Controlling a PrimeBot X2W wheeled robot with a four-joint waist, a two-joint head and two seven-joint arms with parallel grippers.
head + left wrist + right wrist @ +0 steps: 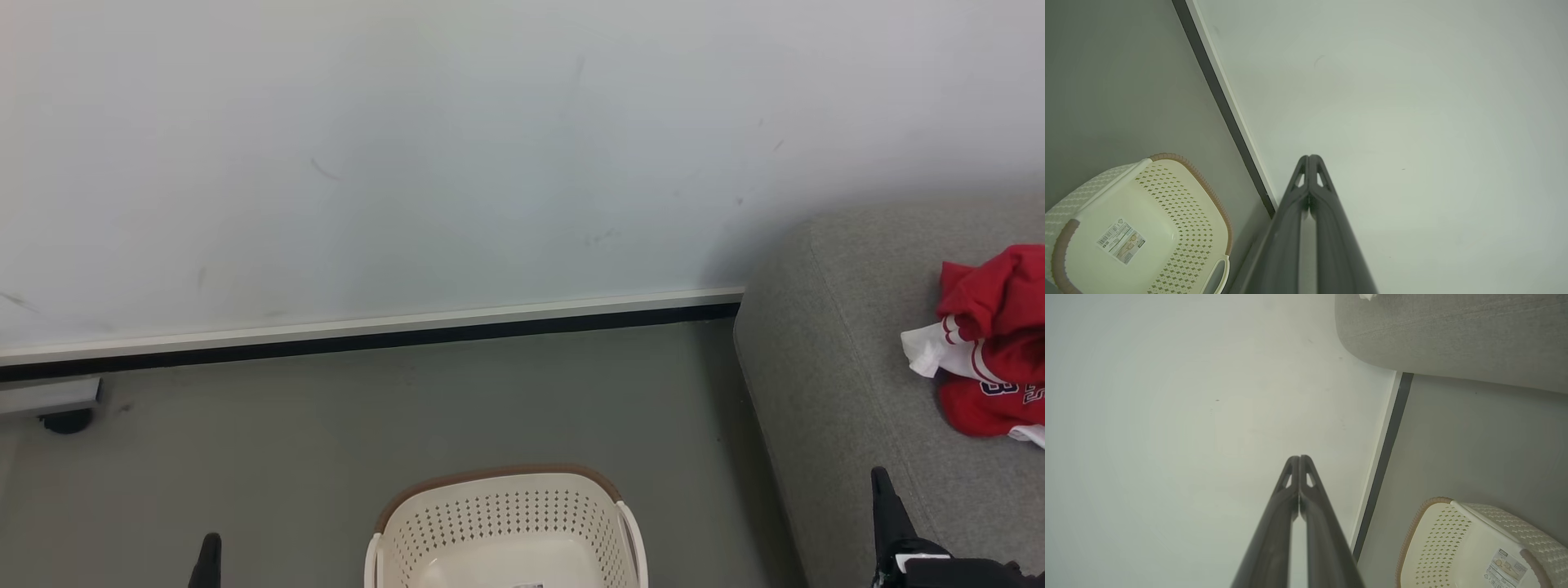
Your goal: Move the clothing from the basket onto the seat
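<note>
The red clothing (992, 343) with white trim and dark lettering lies bunched on the grey seat (841, 343) at the right edge of the head view. On the floor at bottom centre stands the cream basket (506, 527), nothing but its barcode sticker (1121, 241) showing inside. My left gripper (1309, 157) is shut and holds nothing, its tip (211, 543) left of the basket. The right gripper (1299, 458) is likewise shut and holds nothing, rising at the seat's near corner (880, 478). A scrap of white fabric (1367, 296) peeks over the seat's edge (1453, 339) in the right wrist view.
A pale wall (408, 163) with a white and black skirting strip (367, 335) runs behind the grey floor (326, 425). A grey metal foot with a dark caster (57, 404) sits at the far left by the wall.
</note>
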